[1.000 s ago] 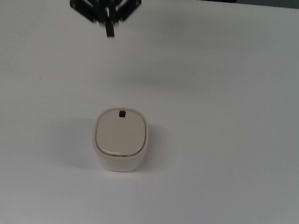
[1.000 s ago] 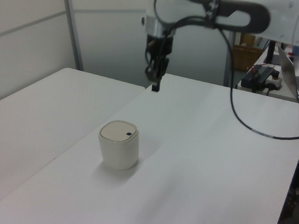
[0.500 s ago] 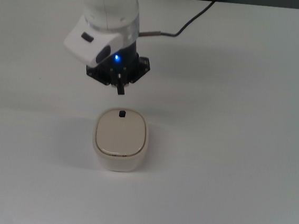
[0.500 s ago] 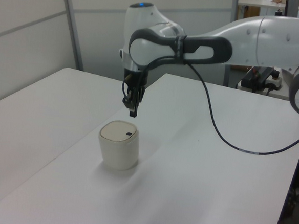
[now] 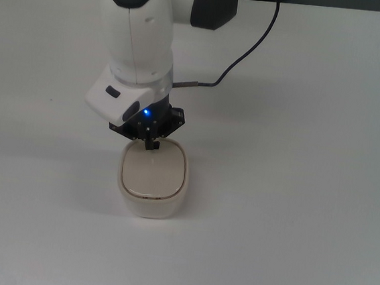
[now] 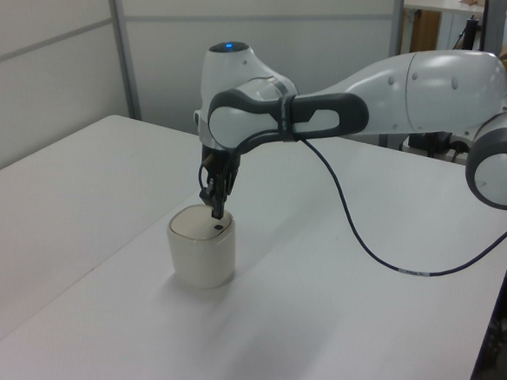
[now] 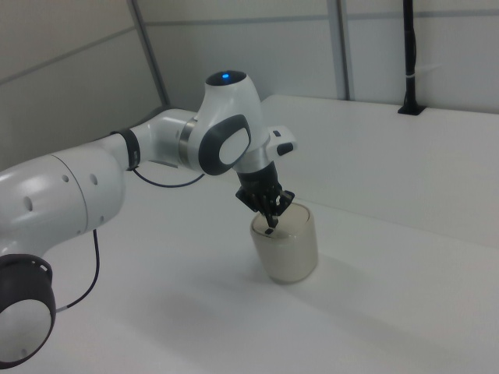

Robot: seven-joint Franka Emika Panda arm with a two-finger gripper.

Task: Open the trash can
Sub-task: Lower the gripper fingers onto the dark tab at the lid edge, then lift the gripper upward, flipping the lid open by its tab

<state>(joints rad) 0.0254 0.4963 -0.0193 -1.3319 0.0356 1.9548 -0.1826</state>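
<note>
White table (image 5: 306, 194) holds the trash can (image 5: 153, 179), closed jaws poised over its lid's rear edge.

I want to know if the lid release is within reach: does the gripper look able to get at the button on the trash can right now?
Probably yes. The gripper hangs directly over the button edge of the trash can, its tip close above the lid, and nothing stands between them. The lid looks shut.
</note>
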